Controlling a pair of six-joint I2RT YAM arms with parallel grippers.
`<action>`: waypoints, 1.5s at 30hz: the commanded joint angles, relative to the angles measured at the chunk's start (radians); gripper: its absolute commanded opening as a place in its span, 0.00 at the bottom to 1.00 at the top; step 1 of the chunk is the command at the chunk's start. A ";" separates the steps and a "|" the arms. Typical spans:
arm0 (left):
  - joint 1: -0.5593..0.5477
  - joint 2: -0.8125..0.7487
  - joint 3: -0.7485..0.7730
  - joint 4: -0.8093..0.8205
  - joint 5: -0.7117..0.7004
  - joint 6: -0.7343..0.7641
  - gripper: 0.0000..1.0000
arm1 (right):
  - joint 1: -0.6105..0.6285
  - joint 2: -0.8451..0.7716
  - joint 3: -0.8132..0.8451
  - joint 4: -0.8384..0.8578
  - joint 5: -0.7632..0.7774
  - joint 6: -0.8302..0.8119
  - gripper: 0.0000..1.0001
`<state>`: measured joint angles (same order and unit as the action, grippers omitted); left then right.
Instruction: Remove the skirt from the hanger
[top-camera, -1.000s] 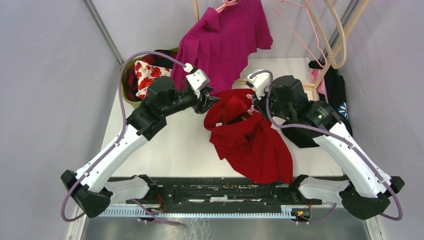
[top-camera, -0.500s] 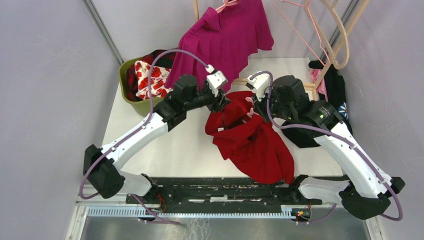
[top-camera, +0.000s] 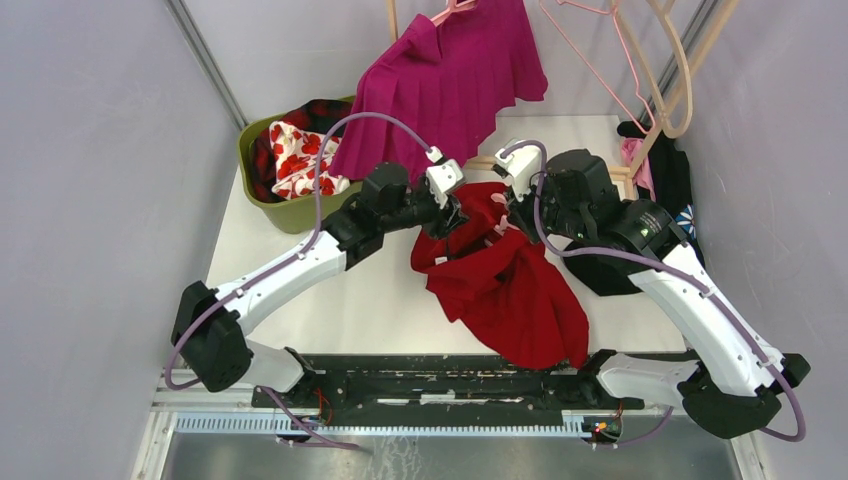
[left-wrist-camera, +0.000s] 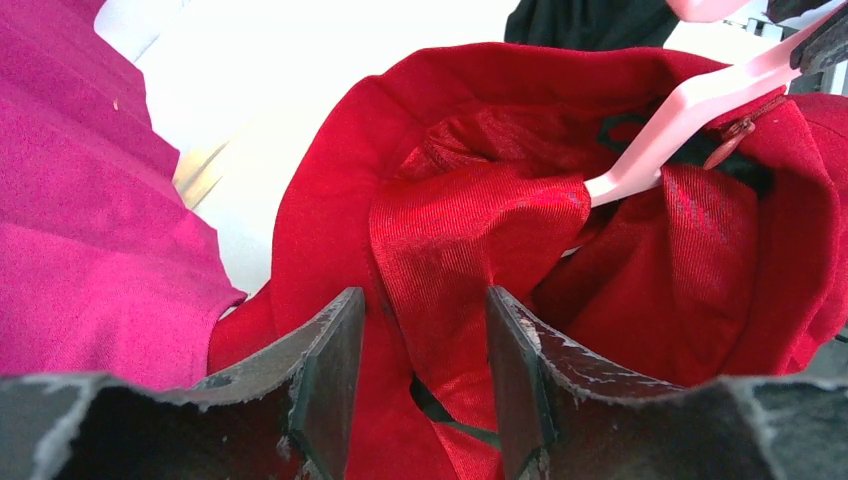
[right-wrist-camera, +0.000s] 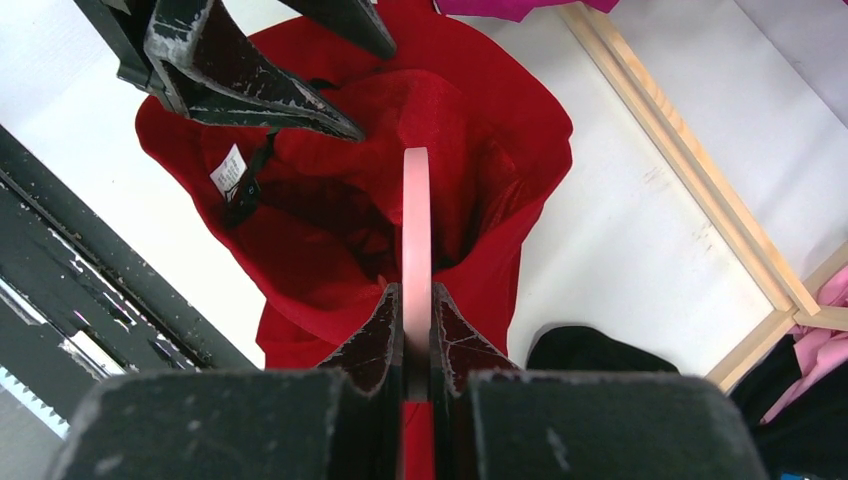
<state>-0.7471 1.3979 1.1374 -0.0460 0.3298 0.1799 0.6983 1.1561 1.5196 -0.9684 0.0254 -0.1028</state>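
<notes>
Watching from beside the white bench (top-camera: 380, 310), I see the right pincer (right-wrist-camera: 416, 295) pressed together on the flat pink plastic hanger (right-wrist-camera: 416, 210). It pinches the hanger edge-on, so the bar points away from the wrist and into the crumpled red ribbed skirt (top-camera: 510, 290). That grip looks meant to anchor the hanger and give the other arm something fixed to pull against. The skirt sits in the middle of the bench between the two arms, its waist bunched around the hanger at the far end and its hem trailing toward the near edge. The left pincer (left-wrist-camera: 422, 300) is spread, straddling a shiny fold of the skirt's waist just left of the hanger's tip. The cloth lies between the fingers, but I would not call it clamped. I judge that fold to be the chosen handhold: closing there and drawing left should slide the waist off the hanger's end, though what looks like a small zip pull beside the hanger could snag. Behind, a magenta pleated skirt (top-camera: 450, 80) hangs at the wooden rack (right-wrist-camera: 680, 190), and an olive green tub (top-camera: 290, 215) of clothes stands at the far left.
</notes>
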 joint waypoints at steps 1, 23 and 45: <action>-0.016 0.033 0.020 0.096 0.014 -0.020 0.53 | -0.001 -0.013 0.077 0.092 -0.011 0.014 0.01; 0.182 0.159 0.385 0.007 -0.323 0.151 0.03 | -0.001 -0.054 -0.007 0.043 -0.005 0.001 0.01; 0.225 0.040 0.323 -0.235 0.403 0.030 0.53 | -0.002 -0.033 0.022 0.043 -0.013 -0.003 0.01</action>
<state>-0.5259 1.5684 1.4899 -0.2481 0.4053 0.2825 0.6983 1.1202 1.5066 -1.0515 0.0189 -0.0956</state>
